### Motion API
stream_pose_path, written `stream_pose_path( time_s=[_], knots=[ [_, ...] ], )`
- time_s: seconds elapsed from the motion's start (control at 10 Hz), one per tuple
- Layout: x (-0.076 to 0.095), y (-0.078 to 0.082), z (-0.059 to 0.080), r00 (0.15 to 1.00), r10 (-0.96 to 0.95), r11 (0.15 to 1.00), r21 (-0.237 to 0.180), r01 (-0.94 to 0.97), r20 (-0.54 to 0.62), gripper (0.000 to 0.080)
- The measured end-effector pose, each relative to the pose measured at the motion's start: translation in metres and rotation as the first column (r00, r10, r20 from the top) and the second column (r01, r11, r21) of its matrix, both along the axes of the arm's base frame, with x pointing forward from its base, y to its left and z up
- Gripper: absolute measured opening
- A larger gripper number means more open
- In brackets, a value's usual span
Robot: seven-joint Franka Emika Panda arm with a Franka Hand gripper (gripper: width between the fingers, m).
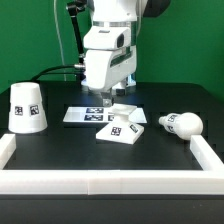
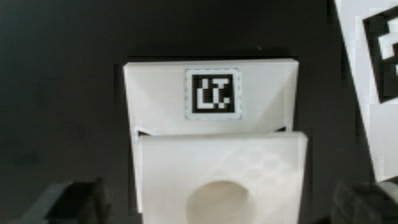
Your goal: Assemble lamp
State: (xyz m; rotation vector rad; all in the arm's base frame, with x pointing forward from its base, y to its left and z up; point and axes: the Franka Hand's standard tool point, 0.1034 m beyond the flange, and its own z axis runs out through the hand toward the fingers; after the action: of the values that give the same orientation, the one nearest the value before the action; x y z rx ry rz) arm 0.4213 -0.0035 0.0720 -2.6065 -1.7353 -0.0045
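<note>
Claw (image 1: 110,98) stood wide over flat square white plastic base block (image 1: 122,128) | held nothing | straight-up lift looked safest, avoiding any nudge.

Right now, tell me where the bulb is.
The bulb lies on its side at the exterior view's right, apart from the base and to its right, close to the white wall on that side.

White square base (image 1: 122,128) lies flat in the middle, tag up; bulb (image 1: 182,123) on its side toward the exterior view's right; tapered shade (image 1: 27,106) stands at its left, narrow end up
</note>
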Motion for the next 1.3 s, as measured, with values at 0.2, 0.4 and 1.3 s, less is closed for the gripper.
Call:
stream_pose_path(
  time_s=[0.2, 0.4, 1.3],
  knots=[
    [0.001, 0.0, -0.001, 1.0, -0.003, 1.0, 0.001, 0.003, 0.003, 0.0695],
    [0.004, 0.004, -0.004, 1.0, -0.014, 1.0, 0.006, 0.014, 0.026, 0.0698],
    [0.006, 0.009, -0.022, 1.0, -0.025, 1.0, 0.016, 0.025, 0.012, 0.0698]
  ],
)
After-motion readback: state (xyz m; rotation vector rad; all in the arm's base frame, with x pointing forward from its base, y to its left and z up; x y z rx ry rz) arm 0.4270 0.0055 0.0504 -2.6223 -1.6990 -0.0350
